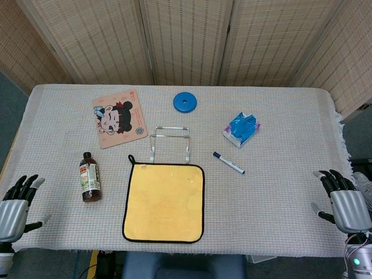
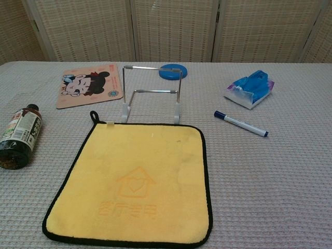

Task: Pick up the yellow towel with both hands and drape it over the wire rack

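The yellow towel point(image 1: 164, 201) lies flat on the bench point(image 1: 279, 197), close to the front edge and about in the middle. Its far edge almost touches the feet of the wire rack point(image 1: 170, 141), which stands upright just behind it.

The left robot hand point(image 1: 16, 206) hangs off the front left corner of the bench. Its fingers are spread apart and it holds nothing. The right robot hand point(image 1: 344, 200) hangs off the front right corner, also spread out and holding nothing. Both are well apart from the towel, so the job has not begun yet.

I think a few things could go wrong. A brown bottle point(image 1: 89, 177) lies on its side near the towel's left edge. The left robot hand may bump it on the way in and make it roll. A blue marker point(image 1: 228, 163) lies near the towel's far right corner and could get knocked too. The rack looks light and thin. If the towel drags on it, the rack may tip or slide back. And if only one robot hand gets a good hold, the towel will hang crooked and may slip off.
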Available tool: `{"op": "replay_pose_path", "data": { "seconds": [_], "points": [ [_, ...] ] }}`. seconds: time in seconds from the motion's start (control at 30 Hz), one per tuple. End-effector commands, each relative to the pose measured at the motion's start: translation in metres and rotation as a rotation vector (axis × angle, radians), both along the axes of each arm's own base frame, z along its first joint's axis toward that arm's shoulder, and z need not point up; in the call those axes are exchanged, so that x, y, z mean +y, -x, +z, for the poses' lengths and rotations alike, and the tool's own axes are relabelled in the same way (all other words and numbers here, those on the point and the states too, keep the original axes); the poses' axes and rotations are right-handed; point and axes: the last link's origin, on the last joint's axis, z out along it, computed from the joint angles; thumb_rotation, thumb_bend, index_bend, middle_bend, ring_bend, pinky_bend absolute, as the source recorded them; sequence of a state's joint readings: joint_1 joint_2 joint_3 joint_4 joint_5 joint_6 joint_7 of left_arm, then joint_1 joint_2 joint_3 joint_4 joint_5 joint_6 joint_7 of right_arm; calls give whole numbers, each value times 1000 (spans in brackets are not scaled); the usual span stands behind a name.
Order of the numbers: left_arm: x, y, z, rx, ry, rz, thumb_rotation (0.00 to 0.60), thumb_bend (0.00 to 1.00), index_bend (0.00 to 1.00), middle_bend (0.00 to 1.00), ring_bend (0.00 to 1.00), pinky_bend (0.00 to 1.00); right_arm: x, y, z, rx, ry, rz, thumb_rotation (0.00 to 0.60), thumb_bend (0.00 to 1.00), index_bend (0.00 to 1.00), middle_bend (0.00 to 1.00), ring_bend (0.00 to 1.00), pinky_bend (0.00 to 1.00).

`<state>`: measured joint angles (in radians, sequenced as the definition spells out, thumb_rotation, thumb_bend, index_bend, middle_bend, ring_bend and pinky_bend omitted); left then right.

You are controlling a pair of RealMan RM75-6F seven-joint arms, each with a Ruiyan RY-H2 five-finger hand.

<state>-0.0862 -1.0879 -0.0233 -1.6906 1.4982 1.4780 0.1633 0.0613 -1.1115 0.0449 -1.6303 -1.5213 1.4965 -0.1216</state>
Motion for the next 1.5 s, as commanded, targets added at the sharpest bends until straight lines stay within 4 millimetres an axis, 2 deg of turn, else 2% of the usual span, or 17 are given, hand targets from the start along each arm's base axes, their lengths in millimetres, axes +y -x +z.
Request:
{"op": "replay_pose_path", "data": {
  "seconds": [0.03, 0.27, 0.43, 0.5, 0.57, 0.77, 0.87, 0.9, 0.97, 1.07, 1.2, 1.5],
  "points": [
    [0, 0, -1, -1, 5, 0, 600, 207, 160, 113, 51, 215, 0, -1, 0, -2, 2, 1, 600, 206, 154, 197, 169, 237],
    [2, -2, -3, -9, 8, -43, 600, 206, 165, 115, 58, 215, 0, -4, -2, -9, 5, 22, 600, 205, 154, 197, 170, 237],
    [8, -7, -6, -9, 36, -121, 600, 207, 220, 231, 182, 240, -2, -12, -4, -21, -1, 62, 600, 205, 154, 197, 169, 237],
    [10, -13, -8, -13, 51, -163, 600, 206, 266, 330, 268, 319, -3, -15, -5, -26, -4, 76, 600, 205, 154, 199, 169, 237],
    [11, -18, -11, -25, 77, -204, 600, 206, 296, 388, 319, 375, -4, -17, -6, -27, -9, 85, 600, 205, 154, 205, 169, 237],
    [17, -32, -24, 11, 160, -317, 600, 206, 352, 509, 397, 467, -5, -20, -13, -31, -39, 97, 600, 206, 154, 206, 169, 237],
    [20, -41, -30, 26, 196, -367, 600, 206, 364, 629, 481, 598, -6, -21, -14, -31, -44, 104, 600, 206, 154, 207, 169, 237],
    [21, -45, -35, 30, 220, -387, 600, 206, 364, 707, 540, 685, -6, -22, -14, -31, -45, 108, 600, 206, 154, 207, 169, 237],
    [22, -50, -44, 37, 277, -417, 600, 206, 362, 799, 623, 803, -7, -23, -14, -32, -47, 116, 600, 206, 154, 207, 169, 237],
    [23, -59, -59, 46, 343, -469, 600, 206, 372, 887, 708, 895, -8, -24, -16, -37, -53, 120, 600, 205, 154, 210, 169, 237],
    [24, -70, -81, 61, 428, -522, 600, 207, 407, 959, 768, 935, -10, -24, -21, -34, -76, 122, 600, 206, 154, 212, 170, 237],
    [21, -78, -120, 128, 538, -566, 600, 206, 415, 992, 796, 941, -16, -31, -31, -43, -119, 153, 600, 212, 154, 213, 169, 237]
  ]
}}
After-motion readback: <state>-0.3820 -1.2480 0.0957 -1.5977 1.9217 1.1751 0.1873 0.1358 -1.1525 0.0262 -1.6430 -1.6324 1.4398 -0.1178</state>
